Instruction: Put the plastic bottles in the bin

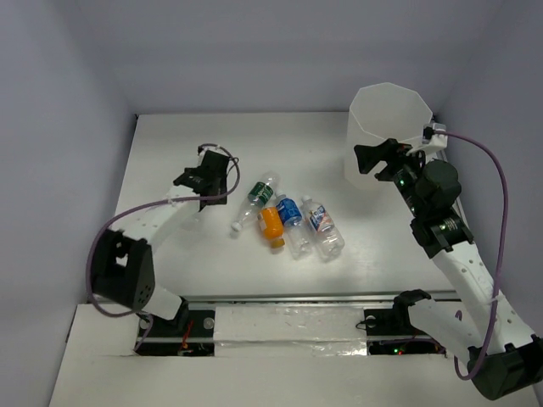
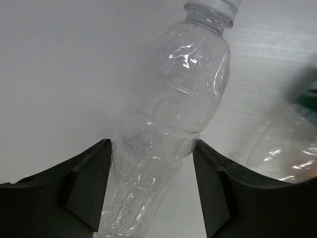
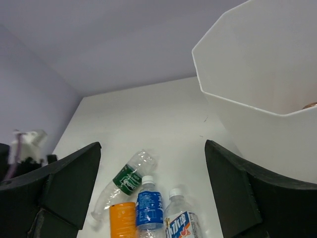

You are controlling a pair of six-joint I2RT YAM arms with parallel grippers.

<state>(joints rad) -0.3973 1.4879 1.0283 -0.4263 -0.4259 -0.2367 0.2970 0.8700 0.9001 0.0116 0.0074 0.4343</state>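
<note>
The bin point(image 1: 399, 106) stands upright on the white desk point(image 1: 254, 144), its octagonal rim open at the top. The right fingers point(image 1: 373, 160) hang just beside the bin, at its near-left wall. They are spread wide with nothing between them, and the right wrist view looks past them at the bin's translucent side and at bottles lower down. Four plastic bottles lie on their sides in a loose cluster well to the left of the bin. The green-label bottle point(image 1: 258, 197) is the farthest of the four from the bin. The orange bottle point(image 1: 271, 222) lies beside it, with the blue-label bottle point(image 1: 289, 212) close against the orange one. The white-red-label bottle point(image 1: 321, 222) is the nearest of the four to the bin. Farther left again, well apart from the bin, the left fingers point(image 1: 206, 178) are low over the desk and closed on a fifth, a clear bottle point(image 2: 173, 114) with no label showing. In the left wrist view each finger presses against one side of its lower body, and its white cap point(image 2: 213, 5) points away from the camera. Whether this bottle rests on the desk or is lifted off it cannot be told.
</note>
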